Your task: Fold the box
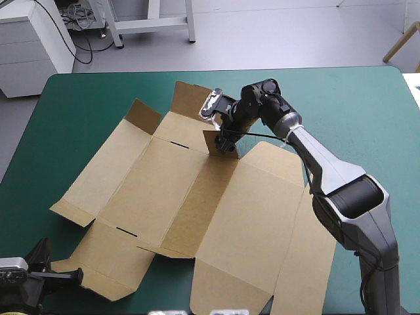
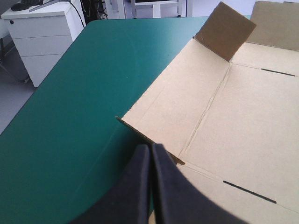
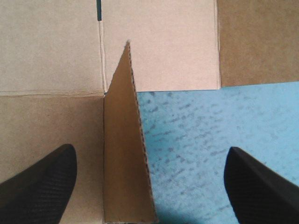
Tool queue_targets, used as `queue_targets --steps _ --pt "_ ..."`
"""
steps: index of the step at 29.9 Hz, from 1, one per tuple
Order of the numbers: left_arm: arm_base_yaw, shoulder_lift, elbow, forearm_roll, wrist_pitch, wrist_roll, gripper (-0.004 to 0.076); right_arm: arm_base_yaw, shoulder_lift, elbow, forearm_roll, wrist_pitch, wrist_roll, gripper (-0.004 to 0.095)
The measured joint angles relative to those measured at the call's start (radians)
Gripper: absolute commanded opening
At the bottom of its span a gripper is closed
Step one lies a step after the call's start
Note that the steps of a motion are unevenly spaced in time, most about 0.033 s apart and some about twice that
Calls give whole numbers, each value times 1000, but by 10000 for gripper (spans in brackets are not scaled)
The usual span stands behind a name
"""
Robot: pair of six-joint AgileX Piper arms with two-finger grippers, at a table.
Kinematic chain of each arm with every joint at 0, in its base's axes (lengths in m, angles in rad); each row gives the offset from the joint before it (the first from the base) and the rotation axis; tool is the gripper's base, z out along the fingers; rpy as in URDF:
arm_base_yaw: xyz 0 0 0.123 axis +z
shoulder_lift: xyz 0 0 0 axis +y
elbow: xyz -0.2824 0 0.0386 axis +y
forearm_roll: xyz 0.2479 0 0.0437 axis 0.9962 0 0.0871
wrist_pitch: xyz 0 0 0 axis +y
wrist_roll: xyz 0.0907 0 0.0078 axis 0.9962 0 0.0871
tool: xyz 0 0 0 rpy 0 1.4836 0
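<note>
The brown box (image 1: 197, 203) lies as a cut sheet spread flat across the middle of the table. A small flap (image 1: 218, 142) stands upright at its far side. My right gripper (image 1: 224, 136) hangs over that flap, open; the flap (image 3: 124, 154) rises between its fingers, touching neither. Two more flaps (image 1: 143, 116) at the far-left part of the sheet are tilted up. My left gripper (image 1: 73, 277) hangs above the table's near-left corner, shut on nothing. Its tip (image 2: 150, 148) points at the sheet's nearest corner, with a raised flap (image 2: 224, 30) farther ahead.
Bare teal-green cover (image 1: 72, 125) stretches left of the sheet and along the far edge (image 2: 70, 102). A white cabinet (image 1: 26, 46) stands off the table beyond its far-left corner.
</note>
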Motion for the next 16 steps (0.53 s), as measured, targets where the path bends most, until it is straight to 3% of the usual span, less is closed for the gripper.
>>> queue_targets --steps 6,8,11,15,16 --pt "0 0 0 0 0 0 -10 8 26 -6 22 -4 -36 773" --pt "0 0 0 0 0 0 -10 16 37 -6 25 -4 -44 722" --pt "0 0 0 0 0 0 -10 30 47 -6 21 -4 -49 489" --pt "0 0 0 0 0 0 -10 39 47 -6 17 -4 -52 -19" --pt "0 0 0 0 0 0 -10 39 47 -6 15 -4 -53 -8"
